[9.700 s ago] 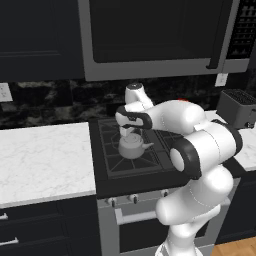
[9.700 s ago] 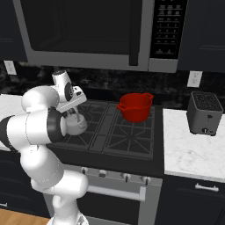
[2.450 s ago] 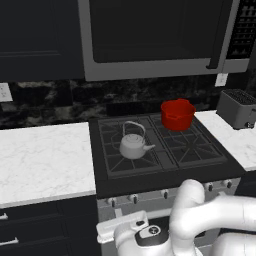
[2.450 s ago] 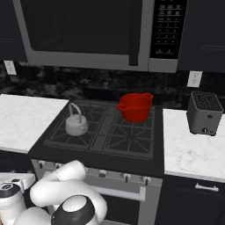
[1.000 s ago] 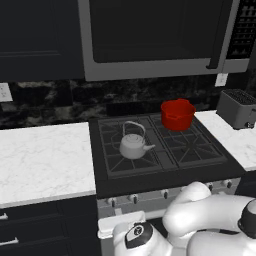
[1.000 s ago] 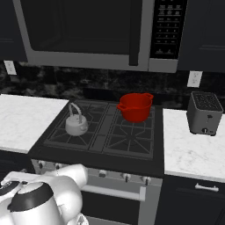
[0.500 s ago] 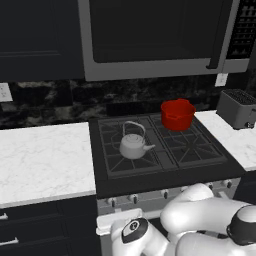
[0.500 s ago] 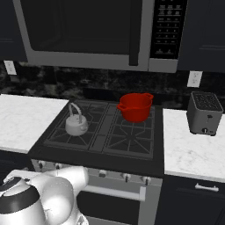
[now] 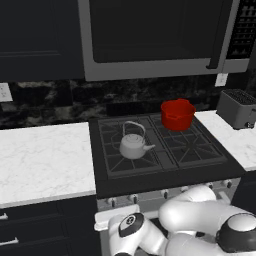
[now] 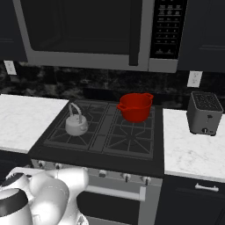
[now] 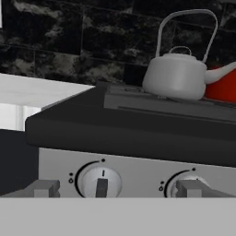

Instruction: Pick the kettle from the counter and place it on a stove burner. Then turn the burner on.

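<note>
I see the kettle upright on the stove burner at the cooktop's front-left corner (red pot behind-right), my gripper fingers spread before the knob.

Flat, even rendered light fills all three views, with no clear source, and the dark cabinets and backsplash stay dim beside the bright white counter. The kettle casts only a faint soft shadow on the grate and shows a mild sheen without hard glare. The hand view is coarse and slightly soft, without edge warping.
</note>
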You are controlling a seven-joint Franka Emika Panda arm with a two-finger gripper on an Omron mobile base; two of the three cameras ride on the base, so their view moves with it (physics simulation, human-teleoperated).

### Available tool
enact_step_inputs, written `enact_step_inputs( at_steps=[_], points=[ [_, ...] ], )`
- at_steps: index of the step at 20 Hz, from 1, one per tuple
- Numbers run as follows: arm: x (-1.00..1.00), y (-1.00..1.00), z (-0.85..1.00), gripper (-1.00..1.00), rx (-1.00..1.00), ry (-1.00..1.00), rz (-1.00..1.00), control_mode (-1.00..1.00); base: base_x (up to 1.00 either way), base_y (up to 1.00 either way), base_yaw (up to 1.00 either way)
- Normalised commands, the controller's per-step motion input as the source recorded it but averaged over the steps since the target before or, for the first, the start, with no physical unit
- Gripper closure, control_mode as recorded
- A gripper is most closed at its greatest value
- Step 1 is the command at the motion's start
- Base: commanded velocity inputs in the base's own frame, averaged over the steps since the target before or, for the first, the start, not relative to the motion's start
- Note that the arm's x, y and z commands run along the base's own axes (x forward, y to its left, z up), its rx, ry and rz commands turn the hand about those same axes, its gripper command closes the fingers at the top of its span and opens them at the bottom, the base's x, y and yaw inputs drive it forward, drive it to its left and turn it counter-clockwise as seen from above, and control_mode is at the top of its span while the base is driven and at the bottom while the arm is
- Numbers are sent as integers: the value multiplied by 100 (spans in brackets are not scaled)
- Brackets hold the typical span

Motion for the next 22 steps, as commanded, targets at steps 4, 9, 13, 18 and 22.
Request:
enact_step_inputs(
  at_steps=[4, 9, 13, 18, 22],
  points=[
    [35, -11, -28, -100, 2, 4, 4, -100, 0, 0, 0],
    [21, -9, -29, -100, 2, 2, 4, -100, 0, 0, 0],
    [9, -6, -28, -100, 2, 0, 4, -100, 0, 0, 0],
    [21, 0, -20, -100, 0, 0, 2, -100, 0, 0, 0],
    [30, 0, -17, -100, 0, 0, 0, -100, 0, 0, 0]
  ],
)
